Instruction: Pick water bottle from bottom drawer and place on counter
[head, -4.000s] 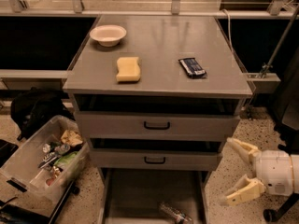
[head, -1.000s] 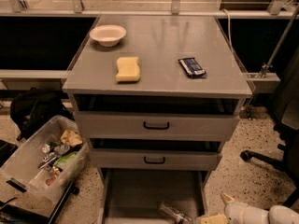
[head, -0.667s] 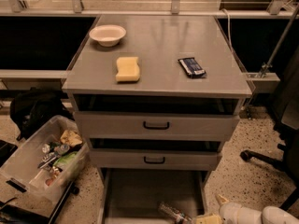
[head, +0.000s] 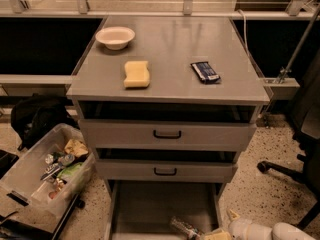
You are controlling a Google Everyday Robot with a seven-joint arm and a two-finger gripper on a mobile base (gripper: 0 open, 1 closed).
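Note:
The water bottle [head: 183, 227] lies on its side on the grey floor of the open bottom drawer [head: 150, 204], near its front right. My gripper [head: 223, 225] is low at the drawer's right front corner, just right of the bottle. Its cream fingers are spread, and the lower finger [head: 214, 233] is at the bottle's right end; I cannot tell if it touches. Nothing is held. The counter [head: 170, 49] is the grey cabinet top above, holding other items.
On the counter are a white bowl [head: 115, 37], a yellow sponge [head: 136, 74] and a dark blue snack packet [head: 205, 72]. Two black-handled drawers sit slightly ajar above. A clear bin of clutter [head: 47, 171] stands at the left, a chair base [head: 287, 171] at the right.
My gripper dropped from beside the cabinet's right side to the bottom drawer's front right corner, then edged left toward the bottle. The bottle has not moved.

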